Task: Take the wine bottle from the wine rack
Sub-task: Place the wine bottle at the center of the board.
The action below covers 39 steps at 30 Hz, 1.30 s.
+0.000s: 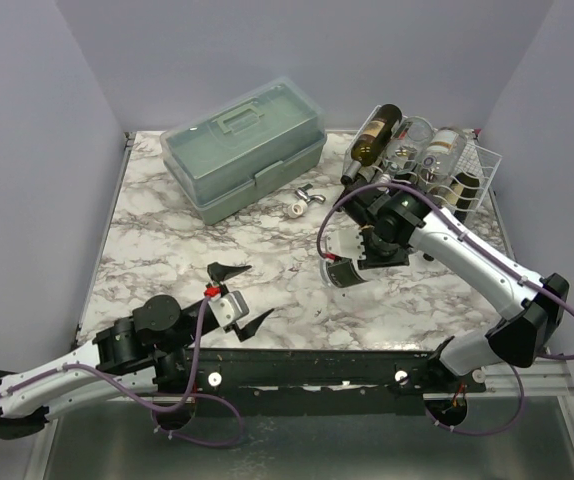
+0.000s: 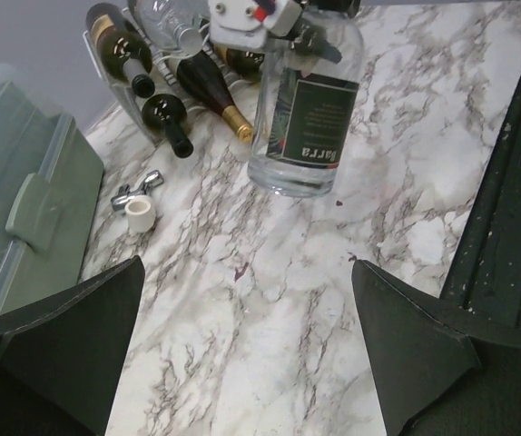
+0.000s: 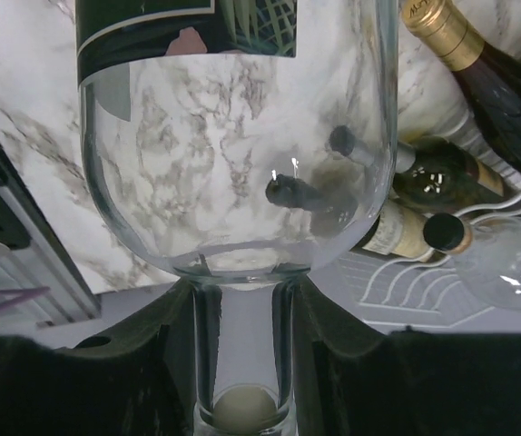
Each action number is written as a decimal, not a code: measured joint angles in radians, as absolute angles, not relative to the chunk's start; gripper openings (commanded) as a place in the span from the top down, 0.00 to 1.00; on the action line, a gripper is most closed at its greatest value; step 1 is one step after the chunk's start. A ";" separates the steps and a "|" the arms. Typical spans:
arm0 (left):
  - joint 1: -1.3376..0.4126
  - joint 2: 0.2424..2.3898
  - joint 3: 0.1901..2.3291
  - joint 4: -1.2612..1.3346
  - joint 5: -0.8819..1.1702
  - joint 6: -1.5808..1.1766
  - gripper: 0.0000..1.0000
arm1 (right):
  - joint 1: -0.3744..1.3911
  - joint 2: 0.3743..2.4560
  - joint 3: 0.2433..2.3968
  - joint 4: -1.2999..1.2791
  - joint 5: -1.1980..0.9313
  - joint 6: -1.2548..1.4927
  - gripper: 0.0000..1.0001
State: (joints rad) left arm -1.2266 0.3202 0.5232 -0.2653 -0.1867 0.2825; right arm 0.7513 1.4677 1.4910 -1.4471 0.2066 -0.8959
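Nearest to us, the left fingers (image 2: 242,350) are standing wide apart over the bare worktop (image 2: 270,309) and are holding nothing. Beyond them we are seeing the wine bottle (image 2: 301,109), a clear one with a dark label, already off the rack and well apart from the left arm. The right fingers (image 3: 242,350) are clamping its neck just under the stopper, so the right arm is the one doing the work. The long axis of the bottle is running nearly upright, neck up inside the fingers and base down toward the worktop. We cannot tell if the base is touching the marble or hanging just above it. We are judging that what is left is to settle the base flat and then to open the fingers and lift away along this axis, so that the bottle is not tipping. Farther back, the wine rack (image 1: 482,175) is carrying other bottles lying in its cradles, and the green toolbox (image 1: 242,150) is sitting to its left.
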 measured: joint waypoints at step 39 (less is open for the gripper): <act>-1.226 0.152 0.487 -0.378 -0.278 0.291 0.02 | 1.104 1.562 1.264 -1.406 0.725 -1.099 0.79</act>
State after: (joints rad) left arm -1.2263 0.1520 0.4870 -0.3779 -0.2775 0.2913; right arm 1.1038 1.5620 1.2636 -1.4063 0.7254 -1.0992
